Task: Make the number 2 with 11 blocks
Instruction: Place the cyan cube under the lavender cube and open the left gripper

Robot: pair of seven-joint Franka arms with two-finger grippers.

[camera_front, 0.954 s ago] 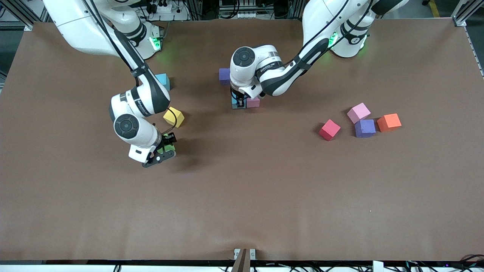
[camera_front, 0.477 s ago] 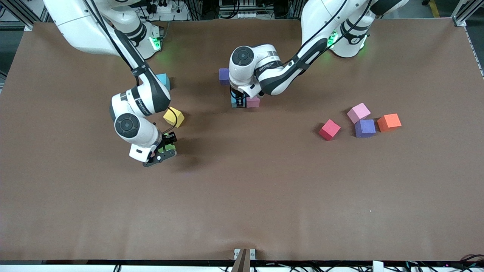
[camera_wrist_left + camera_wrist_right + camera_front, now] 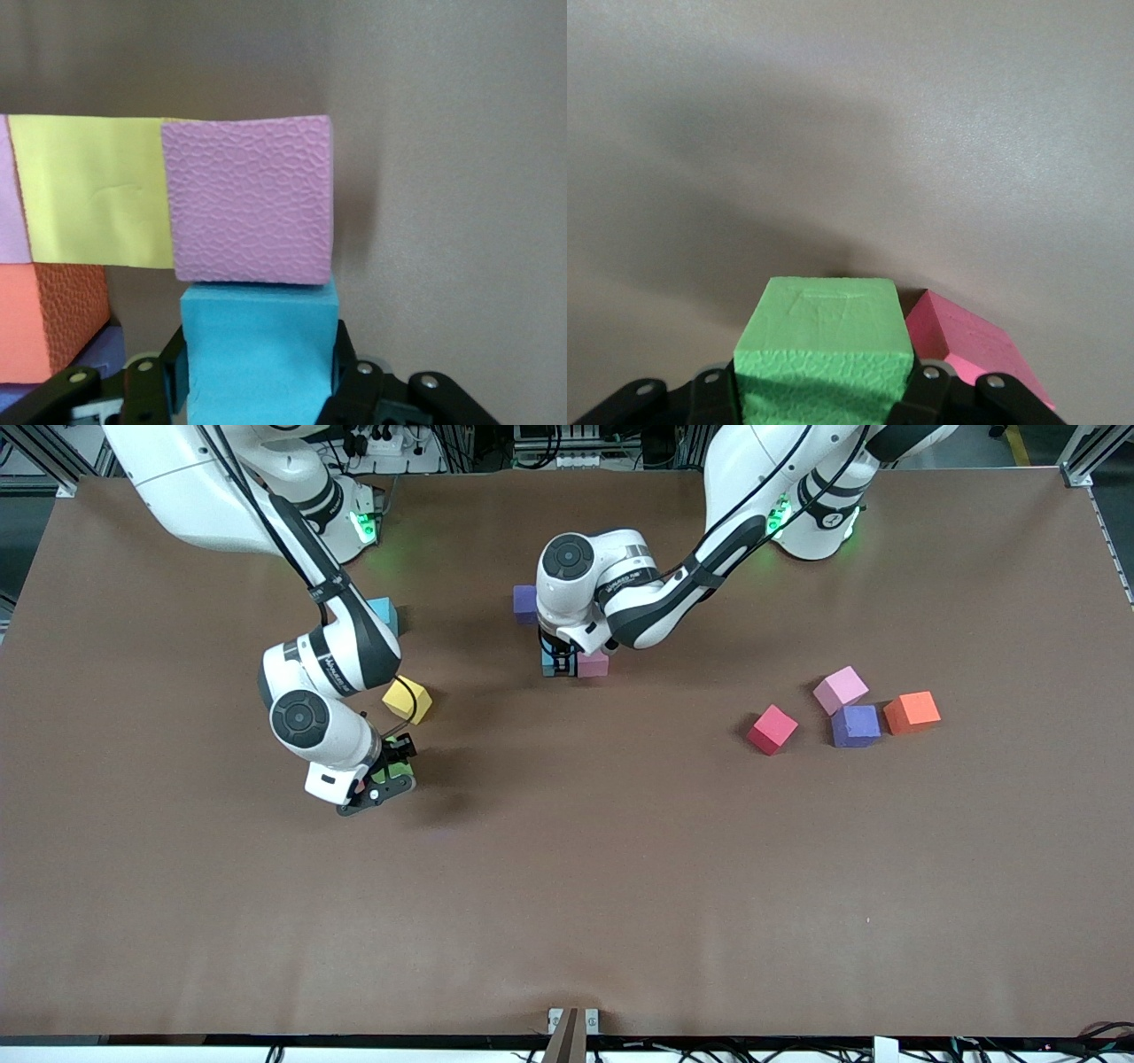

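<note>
My left gripper [image 3: 261, 390] sits around the blue cube [image 3: 259, 350], grip unclear — pink cube [image 3: 250, 199] touching at twelve o'clock. My right gripper [image 3: 824, 390] clamps the green cube [image 3: 824, 341].

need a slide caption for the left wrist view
Left pincer around a blue block set against a pink block, with yellow and orange blocks alongside.

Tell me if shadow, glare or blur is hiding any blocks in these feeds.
Front view: even light, no glare; the left arm covers most of the blue block, and the right arm's shadow lies on bare table. Left wrist view: sharp foam texture on the pink block. Right wrist view: a soft shadow above the green block; nothing lost.
</note>
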